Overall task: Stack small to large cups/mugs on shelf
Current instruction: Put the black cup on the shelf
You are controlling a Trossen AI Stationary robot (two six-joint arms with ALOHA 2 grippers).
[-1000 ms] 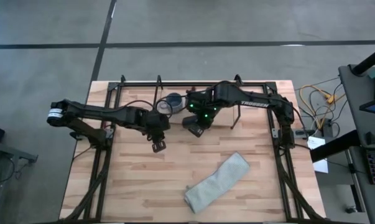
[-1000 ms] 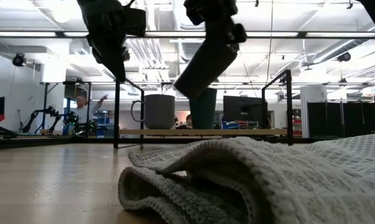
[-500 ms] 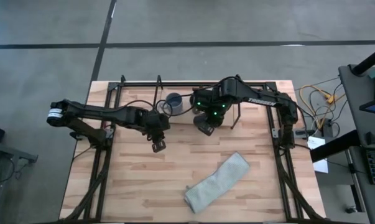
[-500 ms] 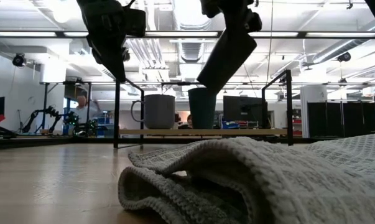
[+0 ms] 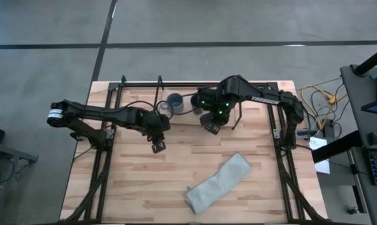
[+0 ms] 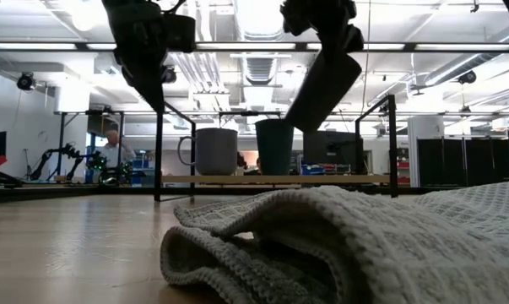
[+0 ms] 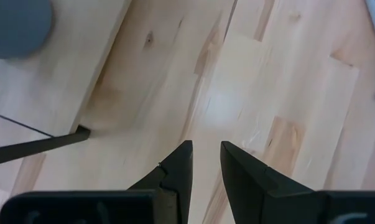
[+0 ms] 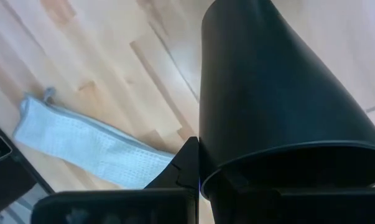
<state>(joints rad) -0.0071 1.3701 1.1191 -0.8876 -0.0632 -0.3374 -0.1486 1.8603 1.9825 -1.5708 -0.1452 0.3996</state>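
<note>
A grey-blue mug point(image 5: 174, 102) point(image 6: 213, 150) and a dark teal cup point(image 5: 194, 104) point(image 6: 275, 146) stand side by side on the shelf's light-wood board point(image 6: 237, 179) at the table's far side. My right gripper point(image 5: 212, 125) is shut on the taller black cup point(image 6: 326, 80) point(image 8: 268, 87). It holds the cup in the air to the right of the teal cup, above shelf height. My left gripper point(image 5: 158, 147) point(image 7: 206, 162) hangs over bare tabletop near the shelf's left front, its fingers a little apart and empty. My right gripper holds the black cup at its rim point(image 8: 212, 171). One finger point(image 8: 186, 163) lies against the outer wall there, and the cup hides the other finger. The cup is lifted clear and tilted, its base pointing away from the gripper, down and to the left.
A grey-green cloth point(image 5: 219, 183) point(image 6: 322, 245) lies bunched on the table's near right part. Thin black shelf rods point(image 6: 159, 152) point(image 6: 393, 143) stand at the board's corners. A rod foot point(image 7: 38, 146) lies near my left gripper. People and equipment show in the room behind.
My right gripper has carried the black cup toward the table's right edge and a little up. The cup has gone from in front of the teal cup to a place right of it, and has stayed tilted.
</note>
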